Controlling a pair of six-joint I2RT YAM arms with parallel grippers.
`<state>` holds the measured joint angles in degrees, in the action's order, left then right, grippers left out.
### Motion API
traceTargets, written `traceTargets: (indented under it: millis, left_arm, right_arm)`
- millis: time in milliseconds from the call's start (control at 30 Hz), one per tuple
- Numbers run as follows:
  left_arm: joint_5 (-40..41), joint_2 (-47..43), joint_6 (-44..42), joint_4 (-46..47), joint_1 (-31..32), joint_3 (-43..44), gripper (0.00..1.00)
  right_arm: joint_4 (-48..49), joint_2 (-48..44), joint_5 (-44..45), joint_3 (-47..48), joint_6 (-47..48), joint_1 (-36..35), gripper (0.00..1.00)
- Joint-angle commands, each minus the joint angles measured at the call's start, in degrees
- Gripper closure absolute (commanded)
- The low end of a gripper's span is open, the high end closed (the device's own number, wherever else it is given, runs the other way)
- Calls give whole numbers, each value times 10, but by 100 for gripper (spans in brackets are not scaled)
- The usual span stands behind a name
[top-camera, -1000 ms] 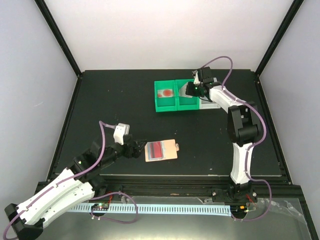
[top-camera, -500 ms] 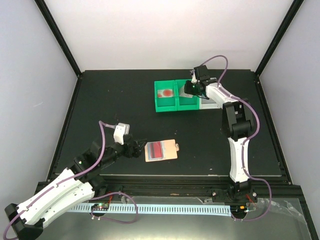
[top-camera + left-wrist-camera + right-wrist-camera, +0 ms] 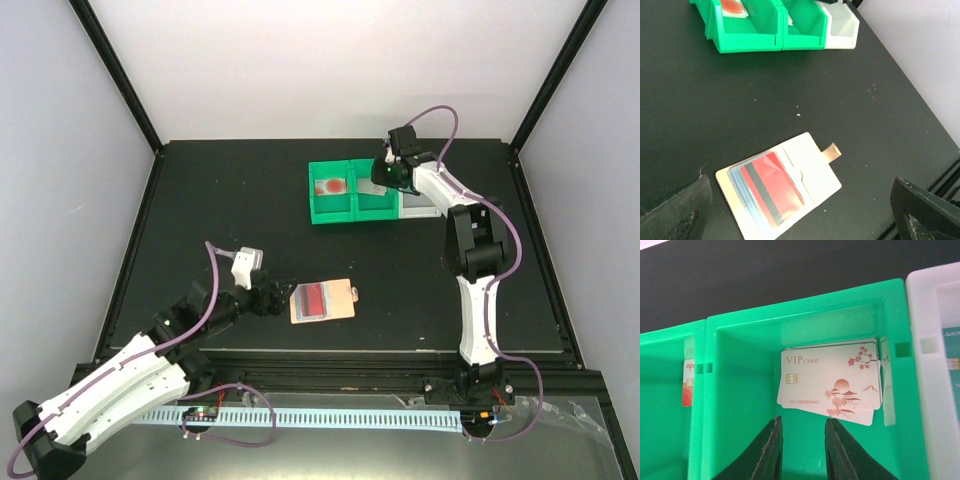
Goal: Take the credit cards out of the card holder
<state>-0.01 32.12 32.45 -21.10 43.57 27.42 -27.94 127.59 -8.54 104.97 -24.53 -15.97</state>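
lift the barely parted, empty right pincer (image 3: 803, 422) straight up out of the green bin (image 3: 790, 325) toward the tabletop's far edge, clear of the credit cards (image 3: 832, 380) lying flat inside, with the wide-open, empty left pincer (image 3: 278, 296) just beside the card holder (image 3: 322, 301) by the near edge.

bare table (image 3: 865, 125) around card holder (image 3: 817, 172), bin walls (image 3: 715, 390) flanking cards (image 3: 830, 385)

My arms are white shells over black joints. Both arms have smooth covers and the same build. A purple cable (image 3: 519, 245) loops along each. My right gripper (image 3: 802, 422) ends in two fingers (image 3: 767, 450) that are black, ridged and straight. The left pads (image 3: 675, 215) look rougher and grainy.
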Motion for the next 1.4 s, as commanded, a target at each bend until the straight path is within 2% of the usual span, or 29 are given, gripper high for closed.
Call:
traceTargets:
  millis: [0,333,567,833,1000,1100,1367]
  left_arm:
    - [8,20,16,17,-2,-4,1]
    - [4,89,10,33,-4,4,1]
    - [-21,132,24,52,-6,1,1]
    - [-58,161,37,100,-10,-22,1]
    - [-73,178,43,166,-12,-62,4]
    - [-73,188,51,199,-17,-82,6]
    - [-110,200,85,298,-40,-132,7]
  right_arm:
    - [-17,-65,14,2,0,3,73]
    - [-16,-216,-61,-123,-8,3,68]
    - [86,-375,-121,-374,-37,-2,65]
    - [135,-483,-142,-545,-57,-26,65]
    - [176,-523,-146,-622,-91,-71,65]
    - [224,-541,-140,-660,-125,-129,65]
    - [278,-514,-68,-672,-194,-285,67]
